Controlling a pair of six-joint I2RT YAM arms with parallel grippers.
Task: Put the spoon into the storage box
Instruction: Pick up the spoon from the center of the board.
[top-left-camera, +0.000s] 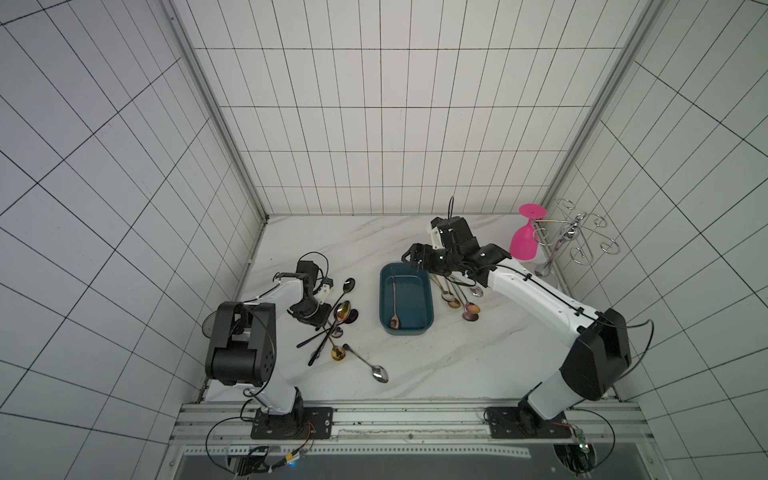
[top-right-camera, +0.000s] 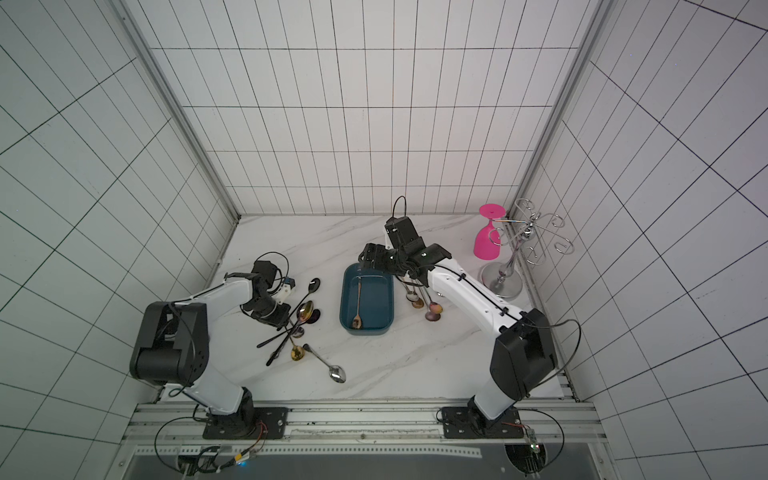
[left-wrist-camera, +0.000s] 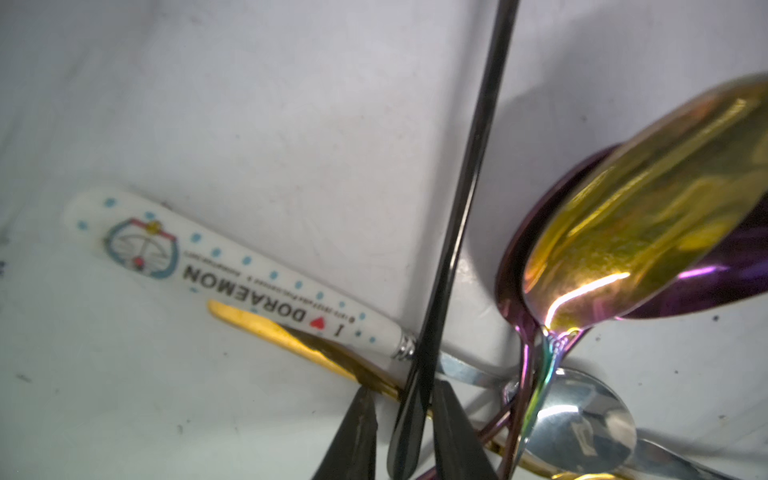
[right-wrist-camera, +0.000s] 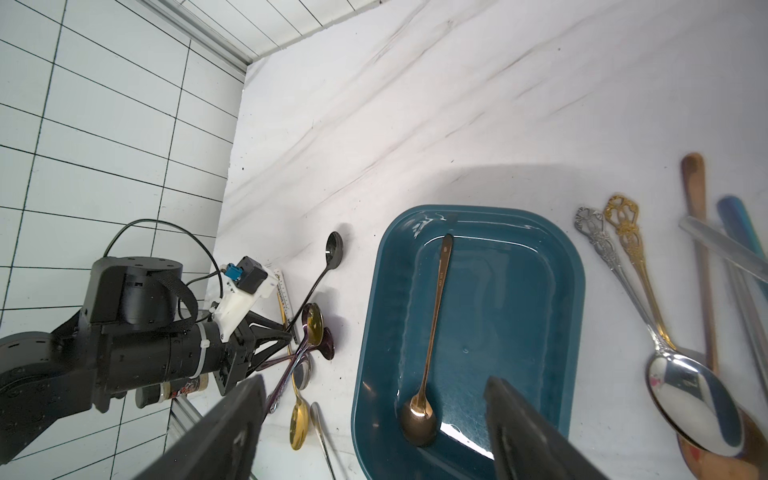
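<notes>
Left wrist view: left gripper (left-wrist-camera: 403, 399), jaws narrow, pinches the handle of the black spoon (left-wrist-camera: 467, 187), at 9 o'clock from the storage box (top-left-camera: 415, 299). Rose-gold spoon (top-left-camera: 394, 299) lies inside the box. Right gripper (right-wrist-camera: 374, 384), jaws wide apart, hovers over its 12 o'clock end.

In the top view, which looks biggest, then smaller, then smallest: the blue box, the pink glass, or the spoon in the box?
1. Blue box
2. Pink glass
3. Spoon in the box, thin and shorter than the box
</notes>
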